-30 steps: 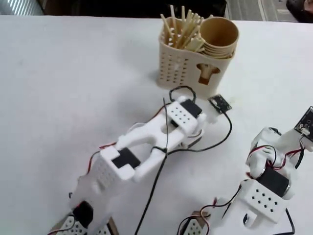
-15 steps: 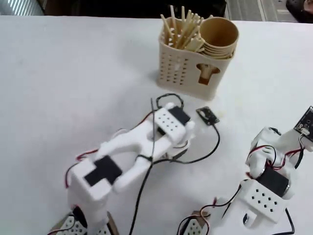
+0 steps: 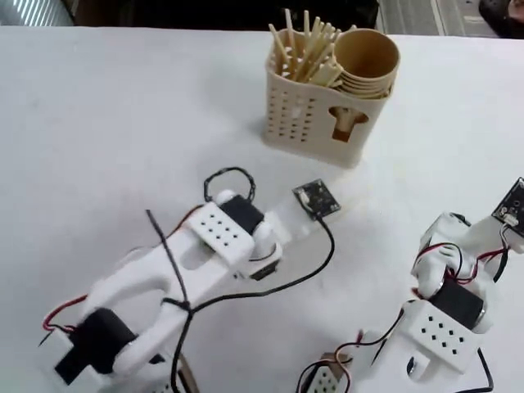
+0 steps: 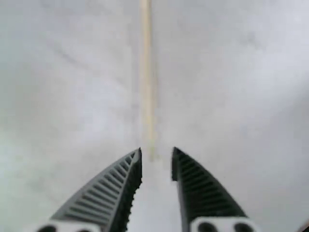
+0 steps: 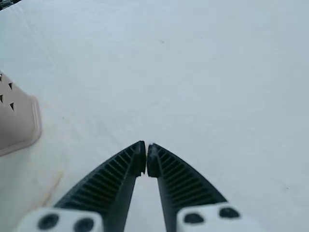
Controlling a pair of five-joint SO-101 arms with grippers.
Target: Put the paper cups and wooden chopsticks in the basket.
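Observation:
A cream basket (image 3: 299, 110) stands at the back of the white table, holding a stack of paper cups (image 3: 366, 57) and a bundle of wooden chopsticks (image 3: 304, 45). One loose chopstick (image 4: 146, 72) lies flat on the table and runs straight away from my left gripper (image 4: 156, 162). That gripper is open by a narrow gap, low over the table, with the stick's near end just between its fingertips. My left arm (image 3: 221, 233) reaches out in front of the basket. My right gripper (image 5: 146, 157) is shut on nothing, near the table's right side.
A corner of the basket (image 5: 17, 121) shows in the right wrist view. Black cables (image 3: 270, 282) trail from the left arm across the table. The right arm (image 3: 450, 295) is folded at the front right. Open white tabletop spreads to the left.
My left arm has pulled back from the basket toward the front left of the table. The right arm has not moved.

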